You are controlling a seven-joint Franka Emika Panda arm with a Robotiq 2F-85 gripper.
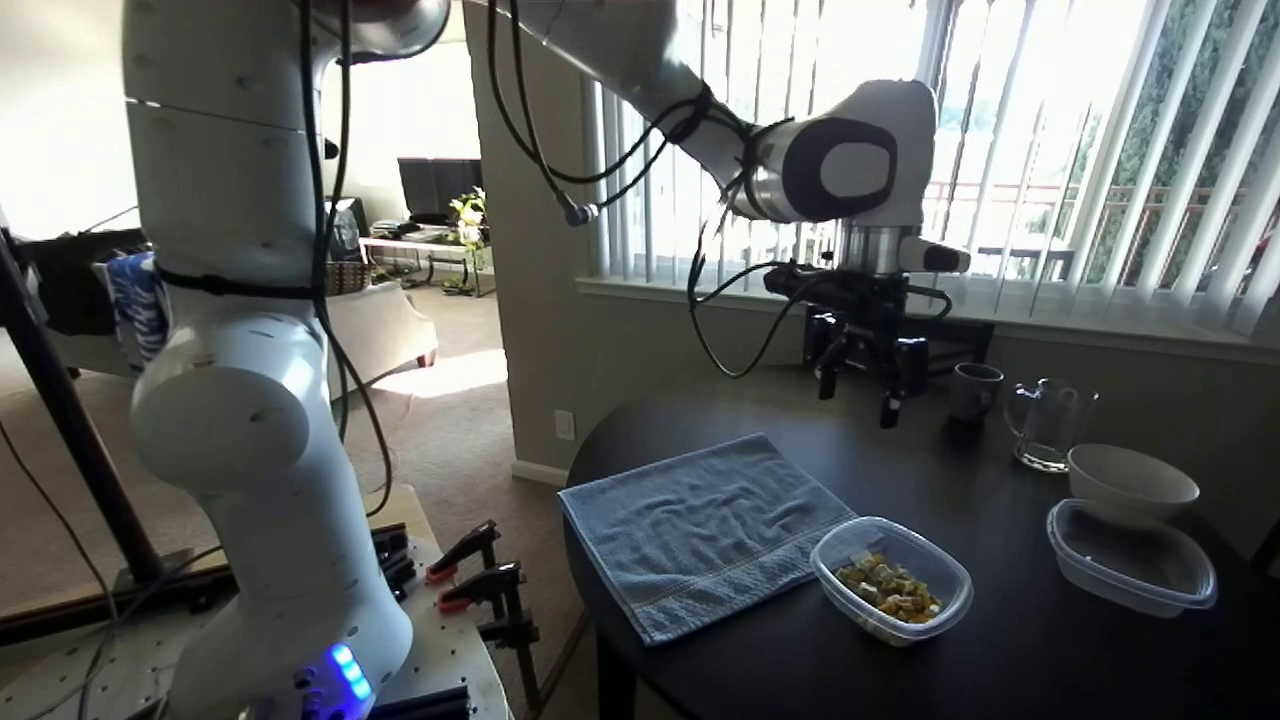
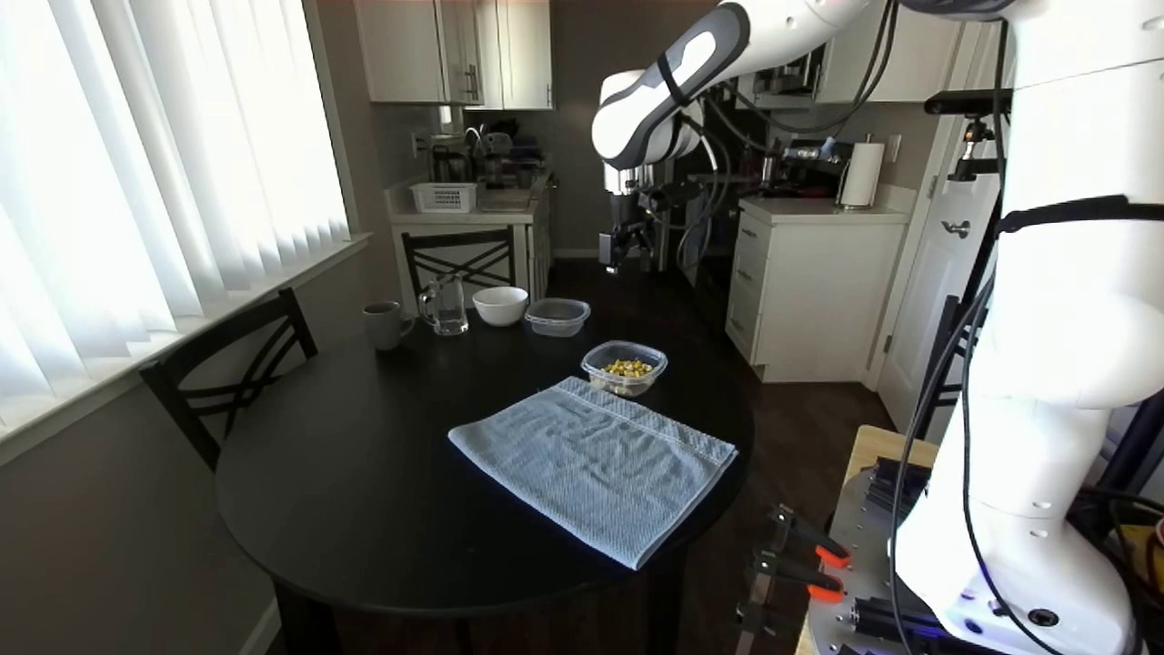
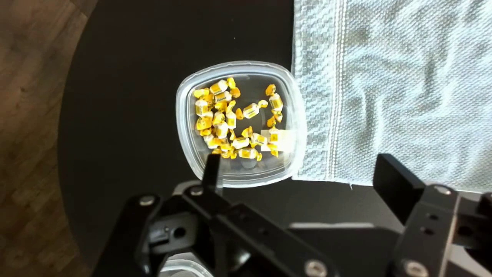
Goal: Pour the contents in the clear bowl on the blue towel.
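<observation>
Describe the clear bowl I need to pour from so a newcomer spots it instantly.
On the dark round table, find the blue towel. The clear bowl sits by its banded edge. Unlike the similar clear container beside the white bowl, it holds yellow-and-white wrapped candies.

Candies (image 3: 221,129) lie in the bowl (image 3: 182,111), beside a corner of the towel (image 1: 705,540), itself near an edge of the table (image 2: 364,473).
</observation>
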